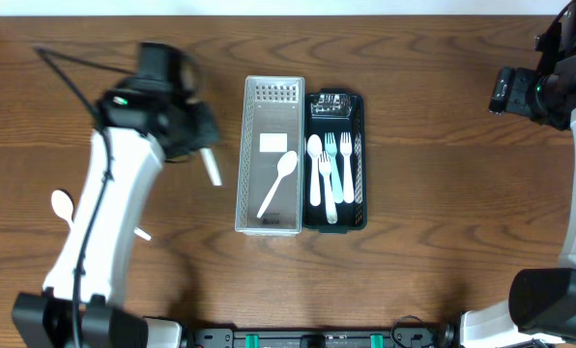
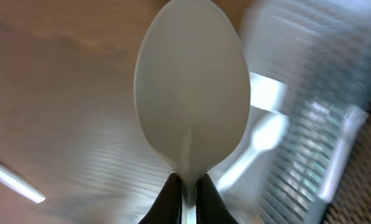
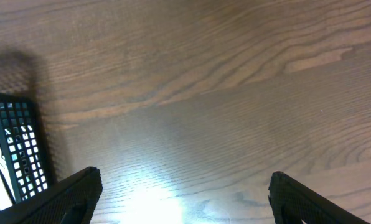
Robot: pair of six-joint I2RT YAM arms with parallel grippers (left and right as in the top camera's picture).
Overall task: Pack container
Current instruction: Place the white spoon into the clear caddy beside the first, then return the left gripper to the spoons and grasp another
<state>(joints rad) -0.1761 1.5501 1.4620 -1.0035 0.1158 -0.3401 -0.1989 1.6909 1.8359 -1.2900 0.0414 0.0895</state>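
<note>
Clamping the left gripper (image 2: 185,191) on a white spoon (image 2: 192,87), just left of the gray tray (image 1: 243,145) holding 1 other spoon (image 1: 278,182). Holding the right gripper (image 3: 185,190) spread wide above the table (image 3: 235,74), beside the black tray (image 3: 20,149).

The wooden table (image 1: 414,280) carries a silver mesh tray (image 1: 240,155) and a black mesh tray (image 1: 364,155), side by side and touching at centre. Well apart to the left lies a white spoon (image 1: 63,206), partly hidden. A short white utensil end (image 1: 143,234) shows near it.

Robot lab bench: wood-grain table (image 1: 433,145), mounted arm (image 1: 109,208).
</note>
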